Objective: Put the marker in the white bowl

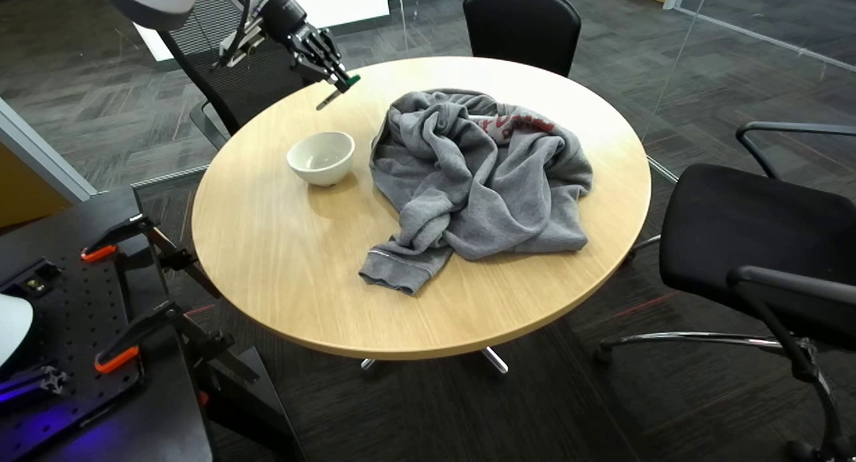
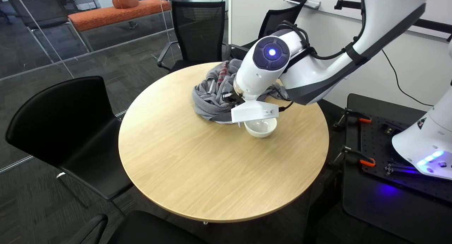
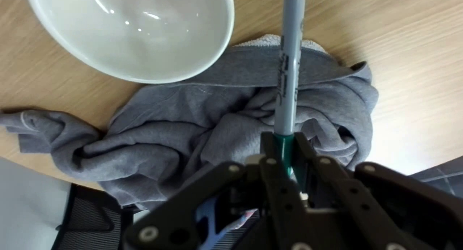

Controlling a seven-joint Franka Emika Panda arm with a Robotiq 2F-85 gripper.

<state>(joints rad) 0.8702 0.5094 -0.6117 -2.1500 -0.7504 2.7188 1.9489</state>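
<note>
From here, the gripper (image 3: 283,140) pinches the grey marker (image 3: 289,69) by its green end, aloft near the white bowl (image 1: 321,158), in from the round table's edge (image 1: 401,352); grasping looks done, placing remains.

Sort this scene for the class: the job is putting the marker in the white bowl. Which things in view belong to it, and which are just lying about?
Part of the job:
marker
gripper, its jaws shut on the marker
white bowl, the marker's goal

Just lying about:
grey sweatshirt, crumpled on the round table
black chairs
orange bench
</note>
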